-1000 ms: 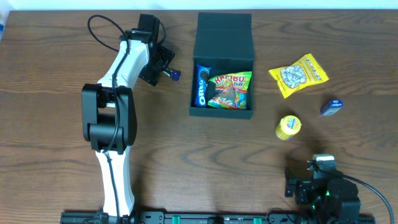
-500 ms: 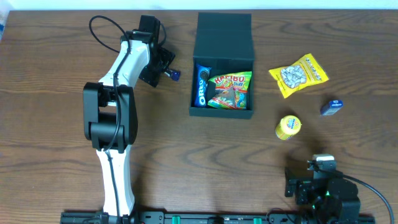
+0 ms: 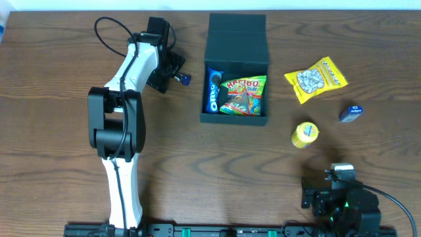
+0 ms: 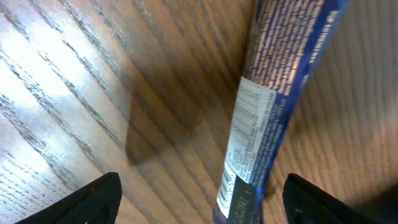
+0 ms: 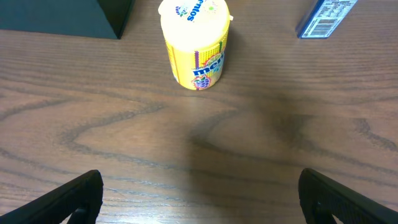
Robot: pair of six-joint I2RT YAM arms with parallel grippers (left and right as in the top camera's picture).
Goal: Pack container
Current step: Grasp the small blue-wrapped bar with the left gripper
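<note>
The dark teal container (image 3: 235, 46) stands open at the back centre, its flap lid up at the far side. An Oreo pack (image 3: 214, 91) and a Haribo bag (image 3: 245, 95) lie inside. My left gripper (image 3: 177, 74) is open, low over the table left of the container. A blue snack packet (image 4: 268, 99) lies between its fingers (image 4: 93, 199), nearer the right one; it also shows in the overhead view (image 3: 187, 79). My right gripper (image 3: 335, 187) is open and empty at the front right. In its wrist view (image 5: 199, 202) a yellow Mentos tub (image 5: 194, 43) stands ahead.
A yellow snack bag (image 3: 316, 79), a small blue box (image 3: 350, 113) and the Mentos tub (image 3: 304, 134) lie right of the container. In the right wrist view the blue box (image 5: 326, 12) and the container's corner (image 5: 68, 15) are at the top edge.
The left arm has shifted very slightly to the right. The objects and the right arm have not moved.
</note>
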